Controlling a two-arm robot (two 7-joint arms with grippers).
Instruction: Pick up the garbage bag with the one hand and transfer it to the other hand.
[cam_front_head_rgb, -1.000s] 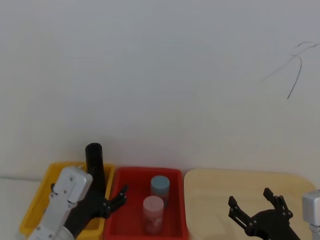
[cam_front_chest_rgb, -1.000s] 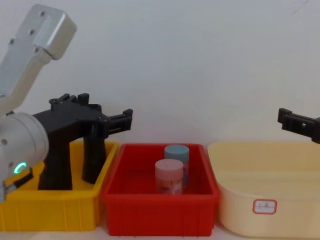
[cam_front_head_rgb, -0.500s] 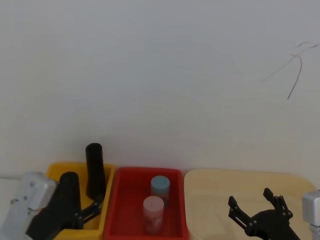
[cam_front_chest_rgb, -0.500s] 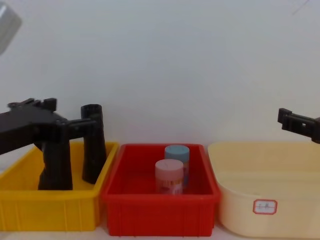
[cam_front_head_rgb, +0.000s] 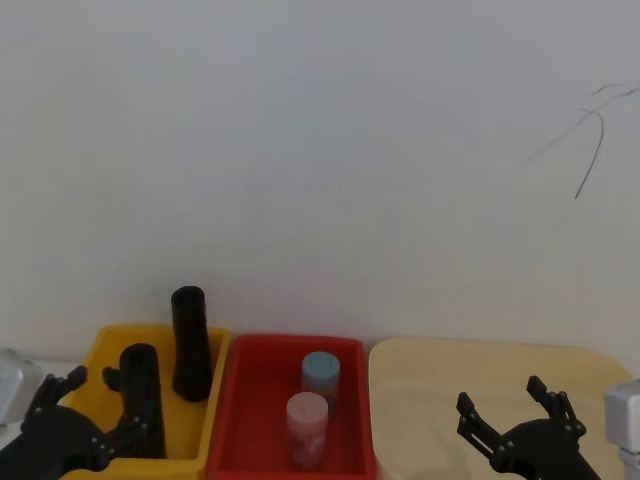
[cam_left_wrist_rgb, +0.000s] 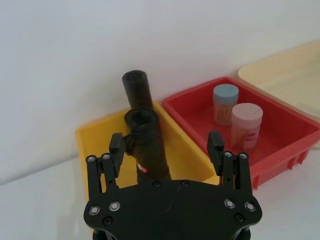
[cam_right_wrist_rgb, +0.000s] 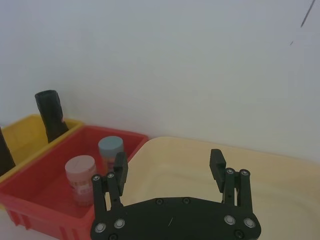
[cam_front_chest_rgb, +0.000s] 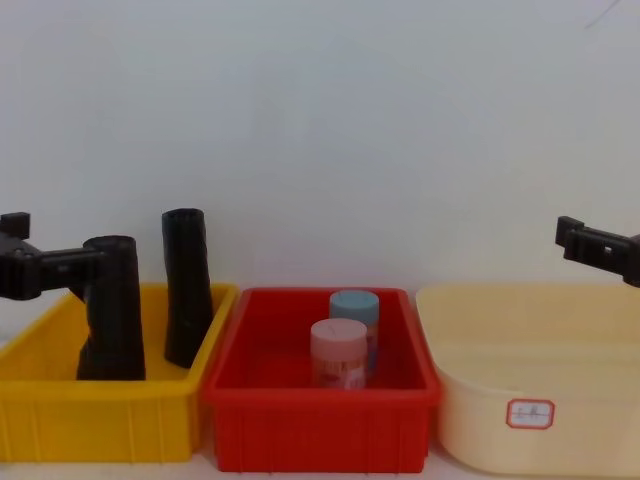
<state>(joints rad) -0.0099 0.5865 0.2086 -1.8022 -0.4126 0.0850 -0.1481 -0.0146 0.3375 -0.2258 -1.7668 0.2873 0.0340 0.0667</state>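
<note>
Nothing grabbed yet
Garbage bag (cam_left_wrist_rgb: 147, 150) sits in yellow bin (cam_front_chest_rgb: 110, 425); left gripper (cam_left_wrist_rgb: 166, 145) spread wide beside it, right gripper (cam_right_wrist_rgb: 168, 160) spread too

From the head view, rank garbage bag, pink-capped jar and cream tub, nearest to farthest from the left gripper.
1. Garbage bag, yellow bin, beside left gripper.
2. Pink-capped jar, red bin, middle.
3. Cream tub, far right.

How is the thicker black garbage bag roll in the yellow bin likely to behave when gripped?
The garbage bag stands upright in the yellow bin, taller than wide, so a side push would probably tip it. Its matte, uneven surface suggests rolled film: likely light, slightly yielding, not slippery.
</note>
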